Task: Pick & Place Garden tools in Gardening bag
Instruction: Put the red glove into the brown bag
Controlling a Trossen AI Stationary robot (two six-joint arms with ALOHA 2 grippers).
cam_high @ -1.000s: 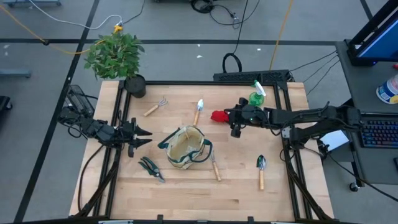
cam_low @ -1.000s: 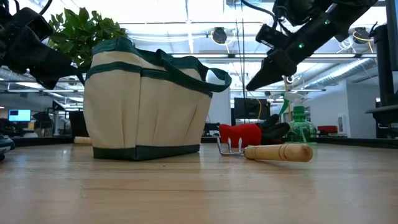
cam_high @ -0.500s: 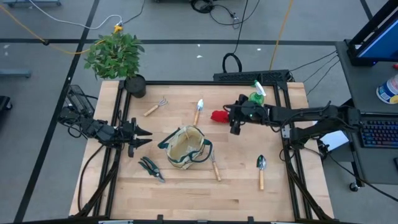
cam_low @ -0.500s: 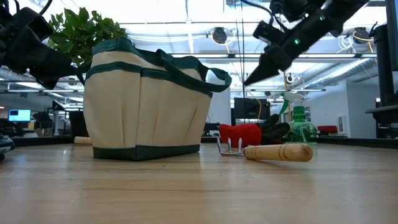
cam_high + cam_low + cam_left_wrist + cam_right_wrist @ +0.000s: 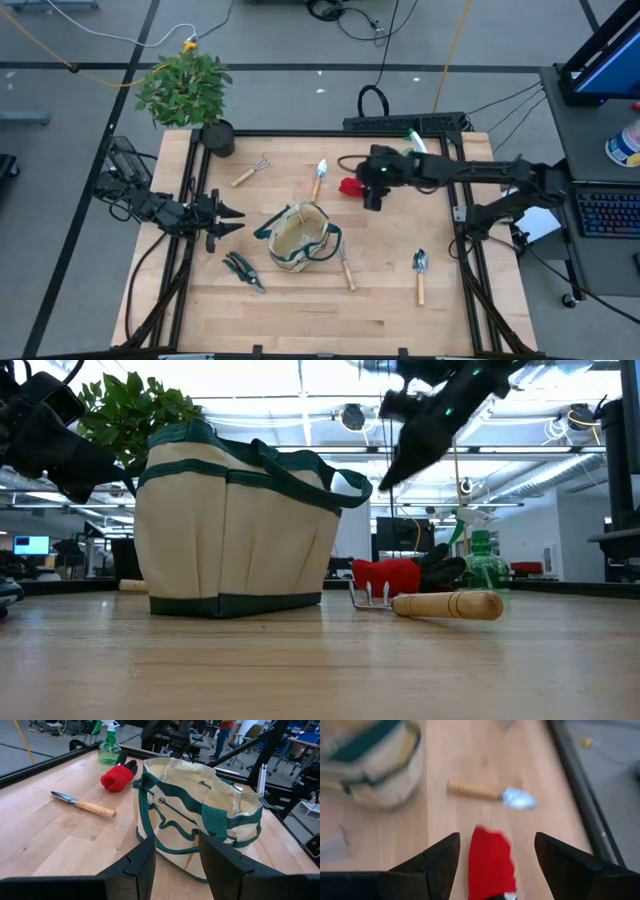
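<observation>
Moved: the right gripper [image 5: 372, 197] has shifted and risen slightly, staying by the gloves; the left arm and the tools have stayed put.
Right gripper: fingers [image 5: 434, 861] spread wide, empty, hanging above the table with the red gloves [image 5: 490, 862] showing between them; it sits just on the bag's far-right side, above the gloves' near edge.
Gloves: red and black [image 5: 349, 185], lying on the table up and to the right of the bag, near it.
Spray bottle: green with white trigger [image 5: 412, 150], beyond the gloves from the bag, at the table's far right edge, partly hidden by the right arm.
Bag: beige with green trim [image 5: 300, 238], upright and open at mid-table.
Trowels: one [image 5: 319, 178] just beyond the bag, beside the gloves; another [image 5: 420, 274] well to the bag's right, nearer the front.
Rakes: one [image 5: 249, 171] beyond the bag to its left; one [image 5: 345, 267] touching or just beside the bag's right front.
Shears: black [image 5: 243, 270], just left-front of the bag.
Left gripper: fingers apart [image 5: 223, 222], empty, held above the table left of the bag, aimed at it.
Plant: potted [image 5: 190, 95], at the far left corner, well apart from the bag.
</observation>
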